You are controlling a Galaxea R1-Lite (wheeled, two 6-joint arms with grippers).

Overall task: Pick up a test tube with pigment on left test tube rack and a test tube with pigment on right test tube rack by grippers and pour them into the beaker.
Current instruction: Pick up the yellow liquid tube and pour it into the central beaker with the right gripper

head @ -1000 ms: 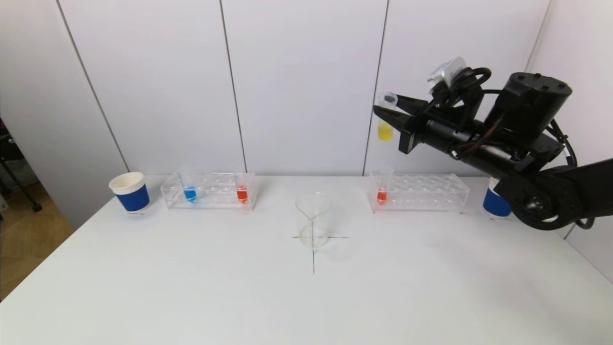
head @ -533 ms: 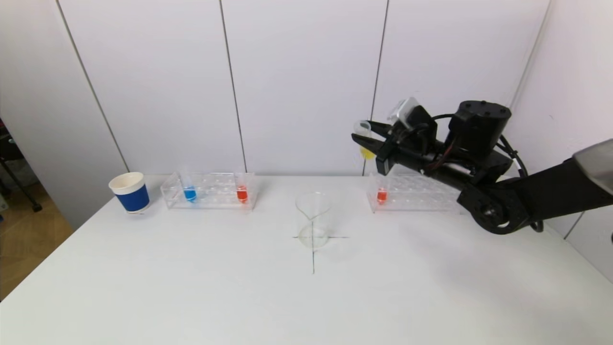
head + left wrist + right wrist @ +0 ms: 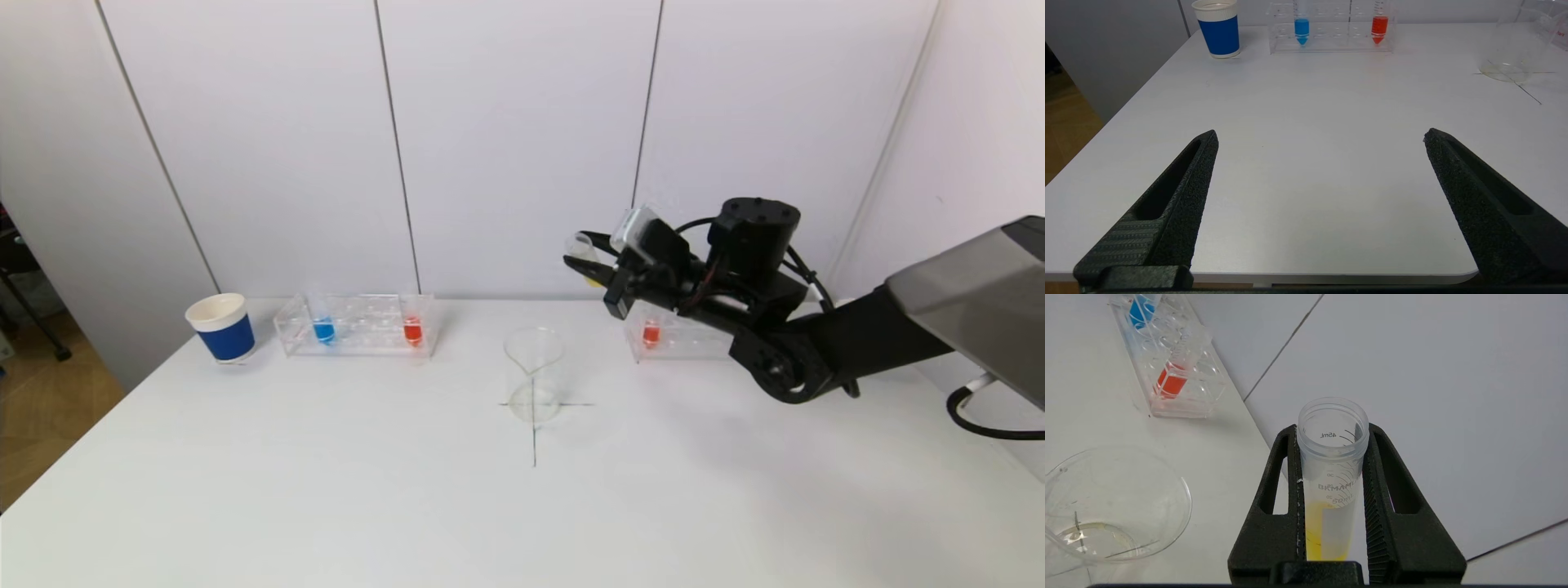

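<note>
Right gripper [image 3: 581,263] sits right of centre in the head view, up above the tabletop [image 3: 326,490], w/ its fingers [image 3: 1274,490] clamped on the yellow tube [image 3: 1332,473]. Tube is tilted, open mouth toward frame left, yellow liquid pooled at the low end near the gripper body. In the right wrist view both fingers press the tube's sides, mouth uncapped, printed scale visible.

Beaker [image 3: 534,374] stands at frame centre on the black cross mark [image 3: 535,433], lower left of the held tube and apart from it; looks nearly dry, only a faint film at the bottom. It shows again at lower left of the right wrist view.

Left rack [image 3: 357,325] at middle left by the back wall: blue tube [image 3: 323,327] near its left end, red tube [image 3: 412,328] near its right end, both upright. Blue paper cup [image 3: 221,328] just left of that rack.

Right rack [image 3: 678,336] is partly hidden behind the right arm; one orange-red tube [image 3: 651,331] upright at its left end.

Left gripper [image 3: 1321,141] is out of the head view; its own wrist cam shows fingers spread wide, nothing between them, well above the near tabletop edge, facing the left rack and cup at frame top.
</note>
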